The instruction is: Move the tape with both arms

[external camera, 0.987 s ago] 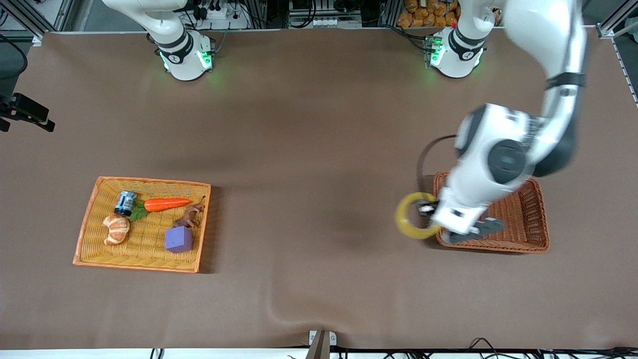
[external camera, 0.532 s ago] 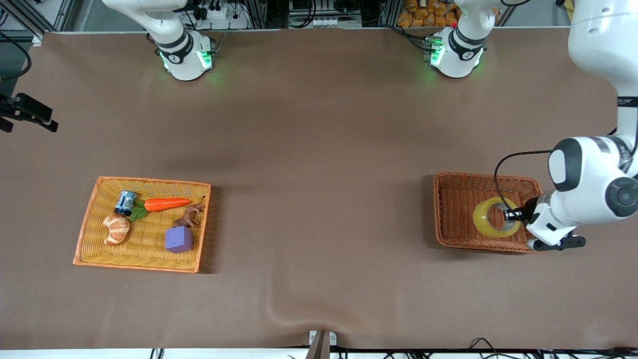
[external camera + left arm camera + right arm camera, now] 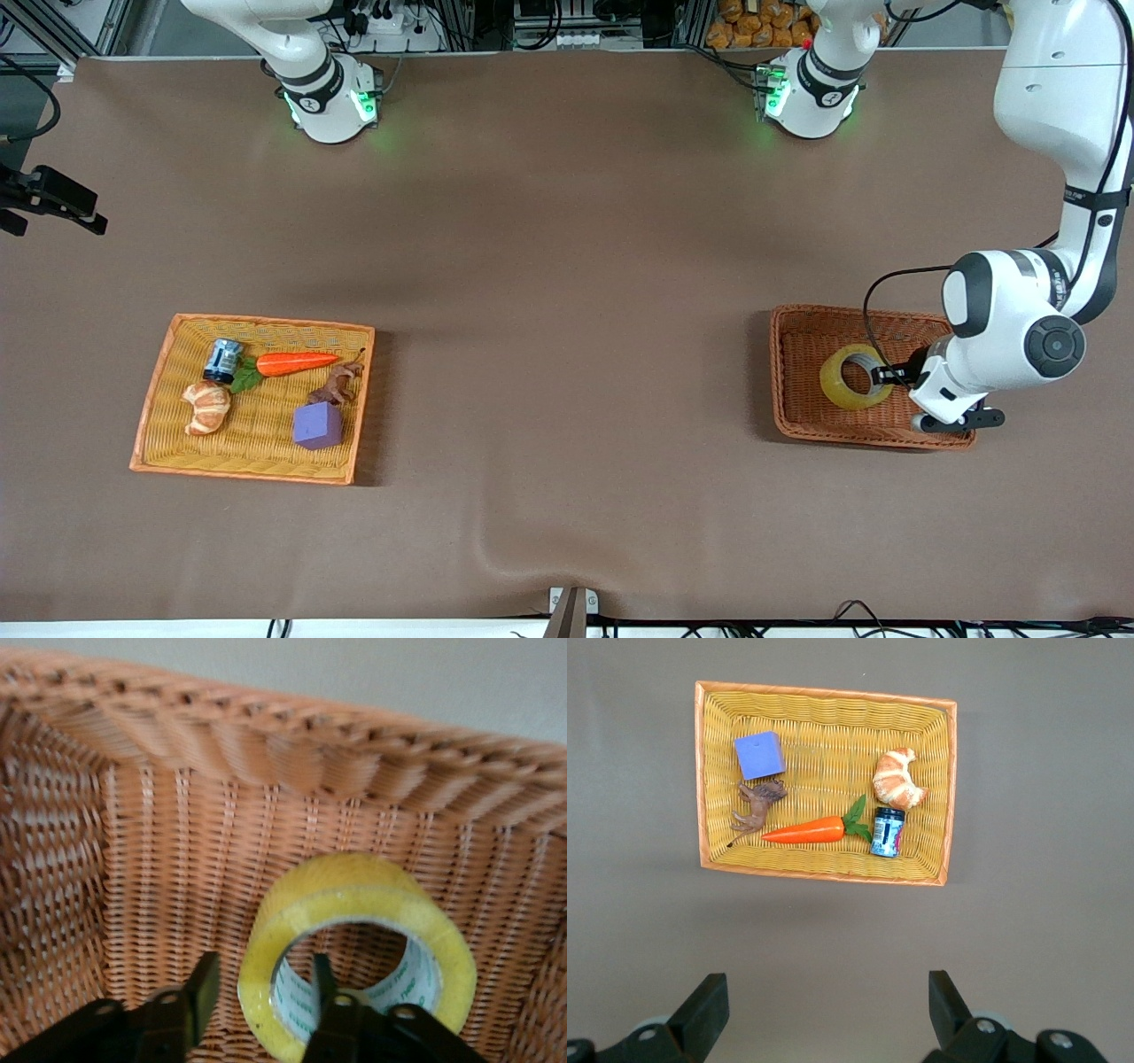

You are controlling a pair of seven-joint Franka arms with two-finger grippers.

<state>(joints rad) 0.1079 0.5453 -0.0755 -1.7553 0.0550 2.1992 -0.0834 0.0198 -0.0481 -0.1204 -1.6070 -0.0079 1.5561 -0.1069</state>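
The tape (image 3: pixel 834 383), a yellowish ring with a grey-white core, rests flat inside the brown wicker basket (image 3: pixel 775 372) at the left arm's end of the table. My left gripper (image 3: pixel 889 375) reaches down into that basket. In the left wrist view the left gripper (image 3: pixel 264 967) straddles the wall of the tape (image 3: pixel 354 895). One finger is inside the ring and the other stands outside with a gap to the roll, so it is open. My right gripper (image 3: pixel 826 988) hangs open and empty, high over bare table near the yellow basket.
The yellow wicker basket (image 3: pixel 155 390) at the right arm's end holds a carrot (image 3: pixel 297 363), a croissant (image 3: pixel 207 408), a purple cube (image 3: pixel 317 426), a small jar (image 3: pixel 222 361) and a brown toy animal (image 3: pixel 337 385). Brown cloth covers the table between the baskets.
The left arm swung the tape from over the brown basket's edge into the basket and lowered it. Its jaws, shut on the roll before, have come apart.
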